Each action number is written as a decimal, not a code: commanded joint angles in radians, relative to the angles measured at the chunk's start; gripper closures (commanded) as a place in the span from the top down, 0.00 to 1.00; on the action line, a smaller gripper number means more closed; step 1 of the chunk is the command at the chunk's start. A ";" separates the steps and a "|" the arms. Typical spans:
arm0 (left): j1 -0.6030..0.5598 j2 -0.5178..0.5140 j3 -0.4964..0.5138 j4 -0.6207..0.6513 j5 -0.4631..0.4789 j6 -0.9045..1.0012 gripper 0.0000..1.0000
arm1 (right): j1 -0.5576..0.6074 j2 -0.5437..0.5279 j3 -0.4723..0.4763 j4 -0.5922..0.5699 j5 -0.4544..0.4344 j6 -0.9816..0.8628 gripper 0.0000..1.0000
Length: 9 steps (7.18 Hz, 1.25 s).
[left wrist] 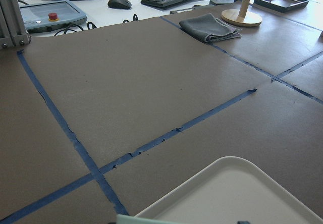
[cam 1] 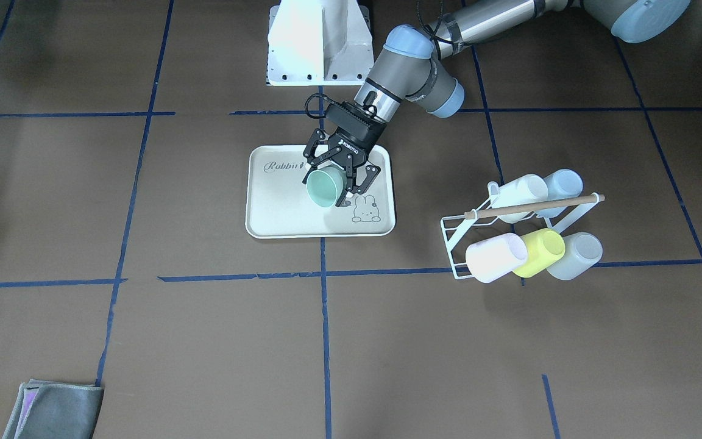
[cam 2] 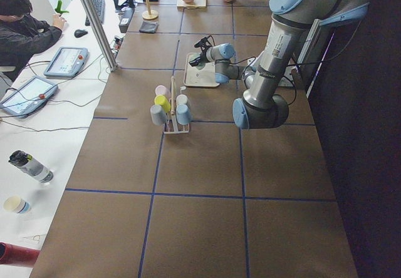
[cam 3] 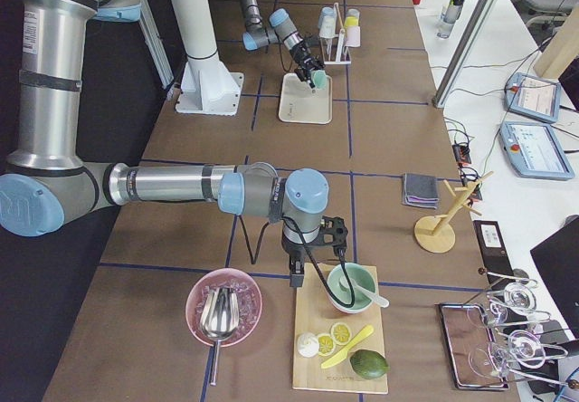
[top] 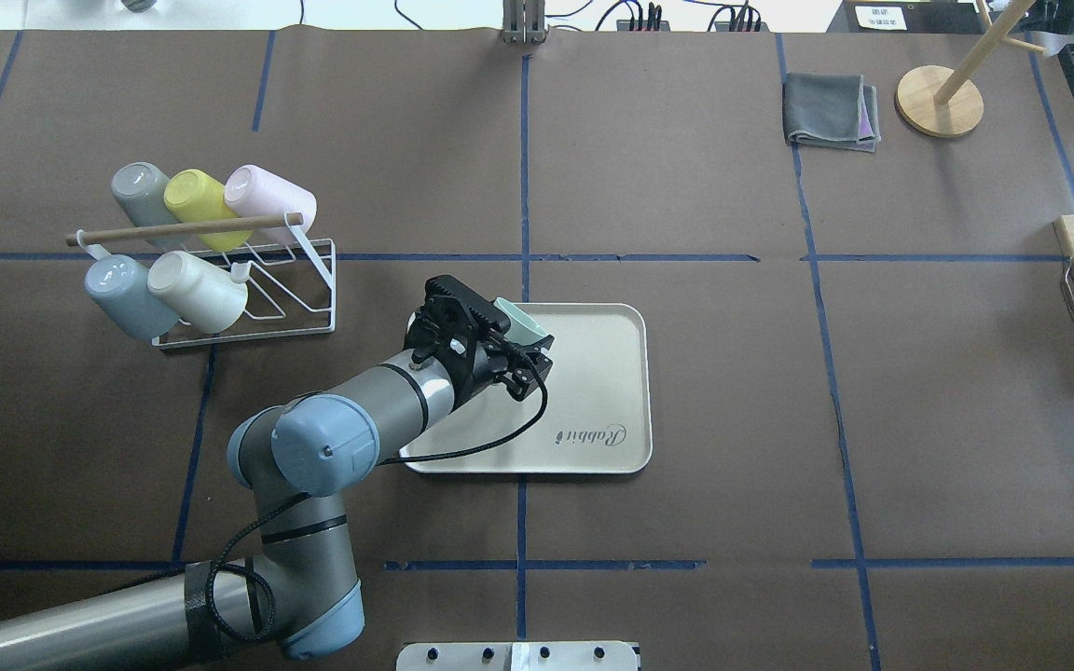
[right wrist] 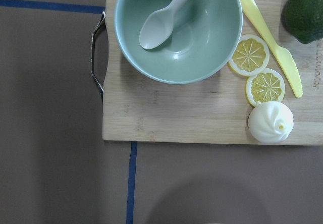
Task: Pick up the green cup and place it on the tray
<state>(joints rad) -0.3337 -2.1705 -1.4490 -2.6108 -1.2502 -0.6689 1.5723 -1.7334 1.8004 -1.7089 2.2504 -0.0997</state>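
The left hand (cam 1: 329,183) was clamped across the green cup (cam 1: 322,190), tilted over the tray (cam 1: 278,213) beneath it; the cup looked light, stiff and probably slippery, best pinched across its wall near the rim.

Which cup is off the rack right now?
The green cup, tilted in the left gripper at the tray; the rest sit on the wire rack.

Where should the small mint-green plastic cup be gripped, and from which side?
Across its smooth round side wall, coming from the closed-base end. The mint-green plastic cup has no handle, so opposite walls give the best hold. The left gripper clasps it that way, tilted, mouth away from the wrist, over the cream rectangular tray.
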 commanded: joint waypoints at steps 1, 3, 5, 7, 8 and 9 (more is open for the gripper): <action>0.001 0.000 0.001 0.000 0.000 0.000 0.82 | 0.000 0.000 -0.001 0.000 0.000 0.000 1.00; 0.001 0.001 0.002 0.000 0.000 0.000 0.85 | 0.000 0.000 -0.001 0.000 0.000 0.000 1.00; 0.001 0.001 0.002 0.000 0.000 0.002 0.85 | 0.000 0.000 -0.003 -0.001 0.000 0.000 1.00; 0.001 0.001 0.002 0.000 0.000 0.000 0.85 | 0.000 0.000 -0.003 0.000 0.000 0.000 1.00; 0.001 0.000 0.007 0.000 0.000 0.000 0.85 | 0.000 0.000 -0.004 -0.001 0.000 0.000 1.00; 0.002 0.000 0.013 0.000 0.000 0.000 0.85 | 0.000 0.000 -0.004 0.000 0.000 0.000 1.00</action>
<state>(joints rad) -0.3324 -2.1700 -1.4419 -2.6108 -1.2502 -0.6688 1.5723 -1.7334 1.7968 -1.7096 2.2504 -0.0997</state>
